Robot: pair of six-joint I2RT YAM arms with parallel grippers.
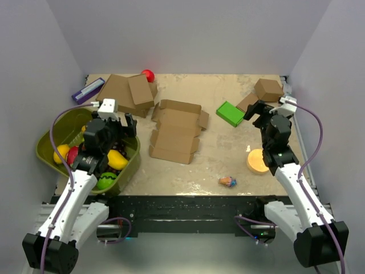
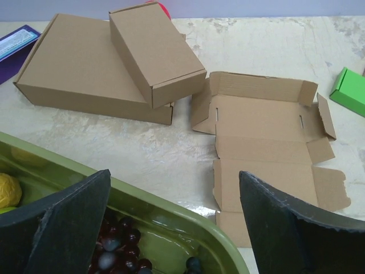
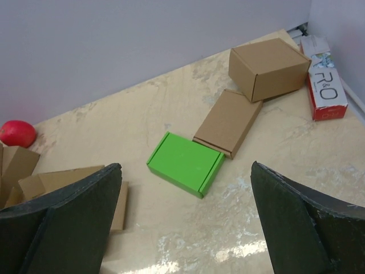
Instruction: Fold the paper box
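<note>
Since the paper box (image 1: 175, 131) lies unfolded flat mid table (image 1: 228, 157), it looks light, thin and bendy at creases; pinch a raised flap edge. Both left gripper (image 1: 123, 121) and right gripper (image 1: 259, 110) gape wide, empty.

Paper box: plain brown corrugated cardboard paper box (image 2: 268, 148), die-cut, lying unfolded and flat in the middle of the beige table (image 2: 256, 45), flaps spread.
Stack: two closed brown cardboard boxes (image 2: 80, 74), far left, the smaller askew on the larger.
Basin: olive-green plastic basin (image 2: 165, 208), near left, holding dark grapes (image 2: 120, 240) and a yellow fruit (image 2: 8, 191).
Gripper: left gripper (image 2: 174, 177), black fingers spread wide, nothing between them.
Right of centre: bright green box (image 2: 349, 91).
</note>
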